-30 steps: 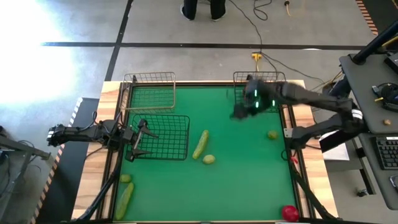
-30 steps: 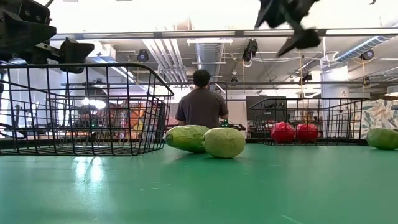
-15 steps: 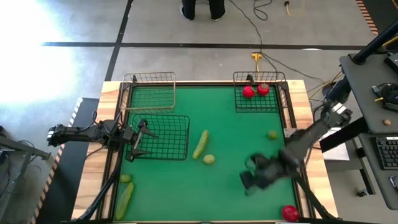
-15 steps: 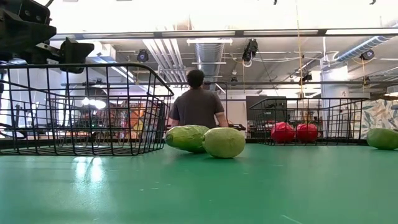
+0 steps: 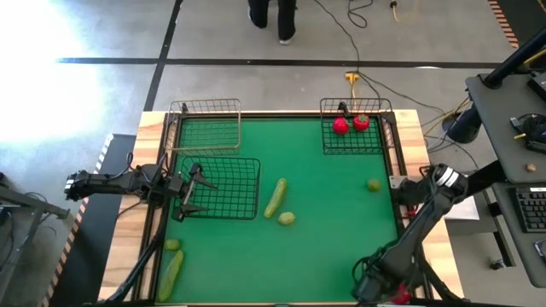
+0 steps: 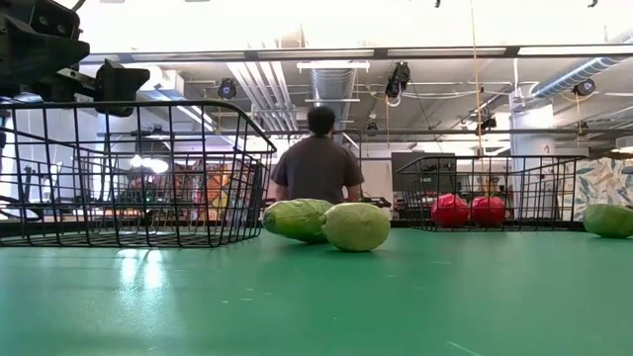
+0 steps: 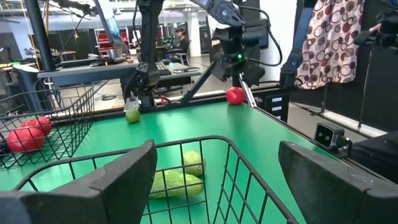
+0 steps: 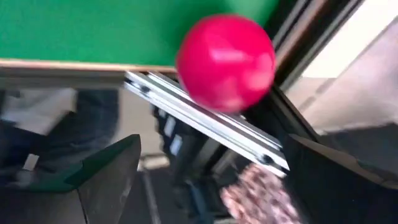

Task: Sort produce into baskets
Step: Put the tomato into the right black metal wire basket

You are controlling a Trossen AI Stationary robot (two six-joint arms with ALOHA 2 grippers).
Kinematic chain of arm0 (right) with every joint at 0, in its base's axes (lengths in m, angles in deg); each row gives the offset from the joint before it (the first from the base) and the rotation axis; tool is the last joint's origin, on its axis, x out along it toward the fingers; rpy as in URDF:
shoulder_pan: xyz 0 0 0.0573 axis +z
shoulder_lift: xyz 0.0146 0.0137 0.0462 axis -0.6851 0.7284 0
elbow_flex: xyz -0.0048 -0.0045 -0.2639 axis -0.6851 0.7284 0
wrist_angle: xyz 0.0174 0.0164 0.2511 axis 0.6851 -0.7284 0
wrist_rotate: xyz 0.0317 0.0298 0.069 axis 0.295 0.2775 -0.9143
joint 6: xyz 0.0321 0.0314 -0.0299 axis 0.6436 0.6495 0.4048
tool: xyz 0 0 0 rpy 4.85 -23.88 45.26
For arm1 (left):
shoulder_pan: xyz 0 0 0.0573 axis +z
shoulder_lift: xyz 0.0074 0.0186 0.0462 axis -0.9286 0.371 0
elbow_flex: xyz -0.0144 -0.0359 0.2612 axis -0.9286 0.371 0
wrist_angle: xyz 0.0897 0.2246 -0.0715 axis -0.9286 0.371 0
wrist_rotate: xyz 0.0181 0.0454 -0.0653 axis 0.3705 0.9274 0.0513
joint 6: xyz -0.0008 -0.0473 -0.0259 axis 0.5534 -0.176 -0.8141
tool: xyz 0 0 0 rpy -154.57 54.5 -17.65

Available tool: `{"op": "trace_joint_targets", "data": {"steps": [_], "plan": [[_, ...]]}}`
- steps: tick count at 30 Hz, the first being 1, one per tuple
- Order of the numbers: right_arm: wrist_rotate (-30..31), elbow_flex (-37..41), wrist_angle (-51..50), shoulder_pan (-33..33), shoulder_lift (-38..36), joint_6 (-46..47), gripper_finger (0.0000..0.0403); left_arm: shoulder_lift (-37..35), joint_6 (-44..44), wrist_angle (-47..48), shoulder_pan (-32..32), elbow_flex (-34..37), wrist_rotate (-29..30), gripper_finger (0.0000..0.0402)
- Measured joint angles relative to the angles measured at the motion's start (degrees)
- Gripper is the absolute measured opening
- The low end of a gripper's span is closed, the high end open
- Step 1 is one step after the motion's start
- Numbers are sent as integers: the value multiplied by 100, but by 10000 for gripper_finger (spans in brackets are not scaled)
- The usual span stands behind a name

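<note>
My green table mat point(image 5: 324, 196) sits on a wooden table, and a person point(image 6: 317, 168) stands beyond the far edge with their back to me. My right gripper point(image 5: 381, 286) is down at the near right corner, over the loose tomato point(image 8: 226, 62); in its wrist view the fingers point(image 8: 109, 180) are spread wide with the tomato ahead of them, nothing held. My left gripper point(image 5: 192, 189) waits over the left side of the near black basket point(image 5: 247, 164), fingers point(image 7: 112, 180) wide apart and empty. The far right black basket point(image 5: 375, 147) holds two tomatoes point(image 5: 351, 124). The tan basket point(image 5: 205, 106) stands at the far left. One cucumber point(image 5: 275, 197) lies mid-table, just right of the near basket, with a lime point(image 5: 287, 218) near its near end. Another lime point(image 5: 374, 184) lies toward the right edge. At the near left corner lie a second cucumber point(image 5: 171, 273) and a third lime point(image 5: 173, 245).
</note>
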Motion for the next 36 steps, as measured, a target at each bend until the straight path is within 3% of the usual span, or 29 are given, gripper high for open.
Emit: {"op": "trace_joint_targets", "data": {"steps": [12, 16, 25, 36], "plan": [[-148, 363, 19, -2, 204, -988, 386, 0, 1, -2, -1, 0, 0, 318], [-549, 695, 290, -2, 206, -1194, 386, 2, -1, -2, 0, 0, 0, 318], [-574, 1433, 1673, 0, 206, -1056, 386, 0, 2, -2, -2, 0, 0, 318], [-581, 1626, 1818, 0, 206, -1056, 382, 0, 2, -1, -1, 0, 0, 318]]}}
